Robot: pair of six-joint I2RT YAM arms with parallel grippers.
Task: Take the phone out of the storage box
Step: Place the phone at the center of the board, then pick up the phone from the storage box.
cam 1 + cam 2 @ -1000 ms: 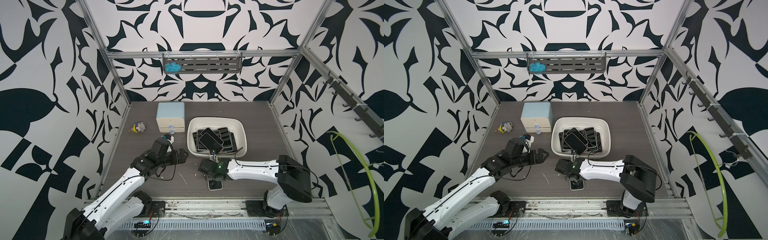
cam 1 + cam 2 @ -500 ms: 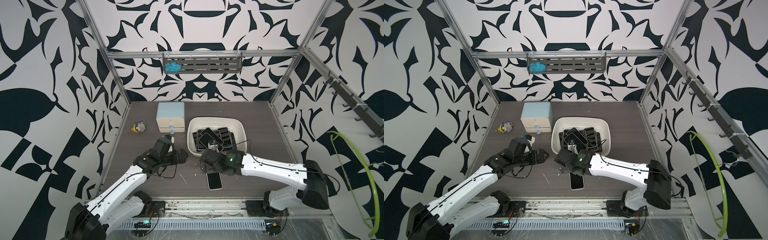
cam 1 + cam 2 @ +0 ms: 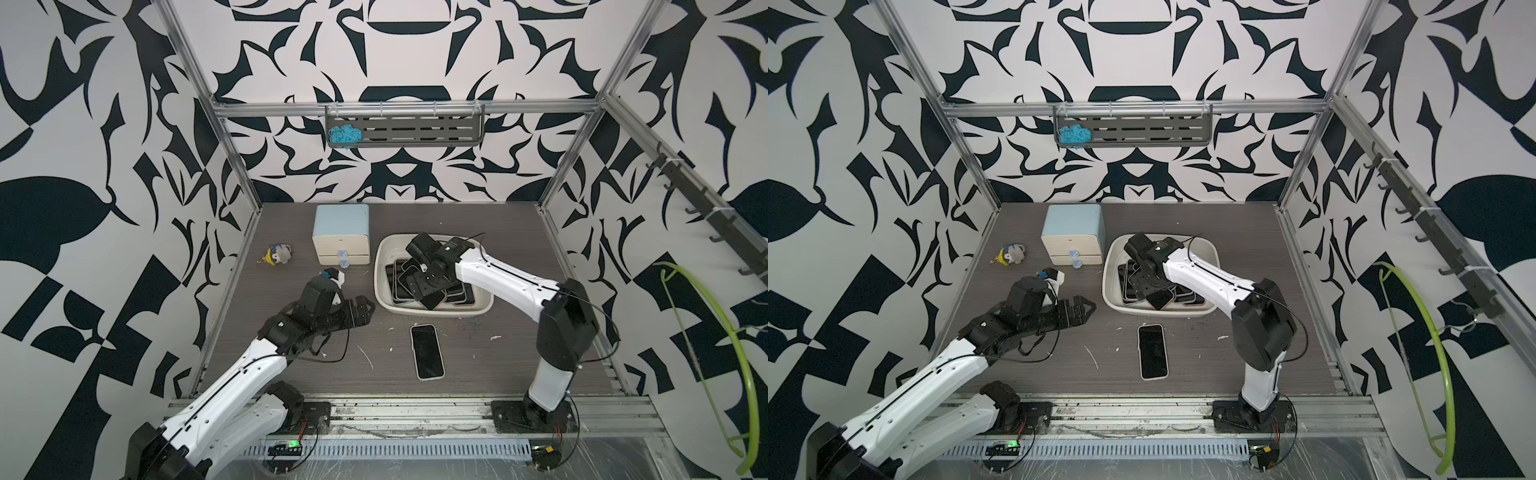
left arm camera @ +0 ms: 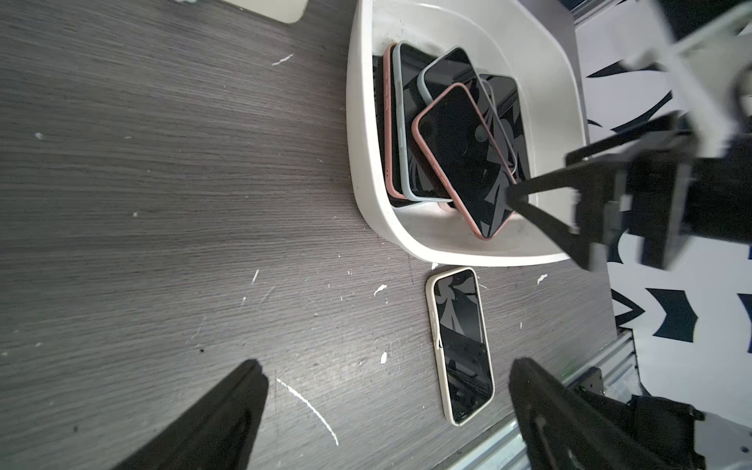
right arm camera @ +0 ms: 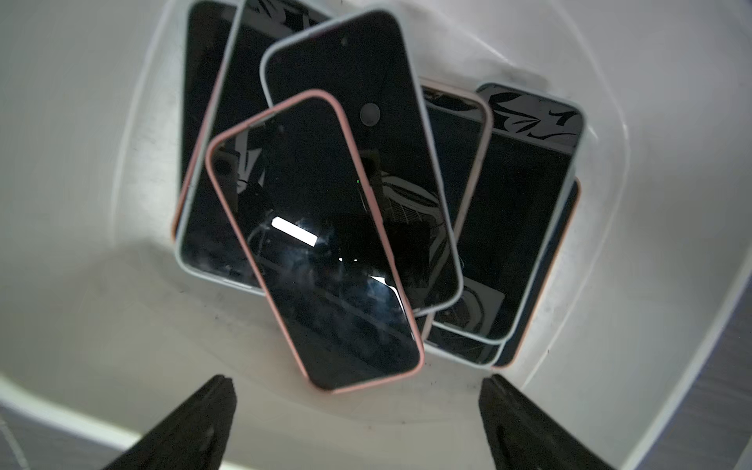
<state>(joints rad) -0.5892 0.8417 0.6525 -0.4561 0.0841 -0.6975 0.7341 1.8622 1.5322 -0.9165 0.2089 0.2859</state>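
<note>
Top views: the white storage box (image 3: 449, 311) sits right of centre on the counter (image 3: 365, 382), stuffed with phones. One pale-cased phone (image 3: 427, 351) is already out, lying flat on the counter just below the box. Over the pile hangs the right claw (image 3: 420, 286). The left claw (image 3: 365, 309) is parked left of the box. Both are spread wide and empty. A second back the right claw was low beside that loose phone, so it's let go and swung over the box.

Left wrist: same loose phone, clear of the box wall.

Right wrist: a pink-cased phone (image 5: 313, 244) lies topmost, slanted across the others. My guess is it's light and stiff with slick glass, so pinch the rubbery long edges, not the screen. The end overhanging the pile looks easiest.
</note>
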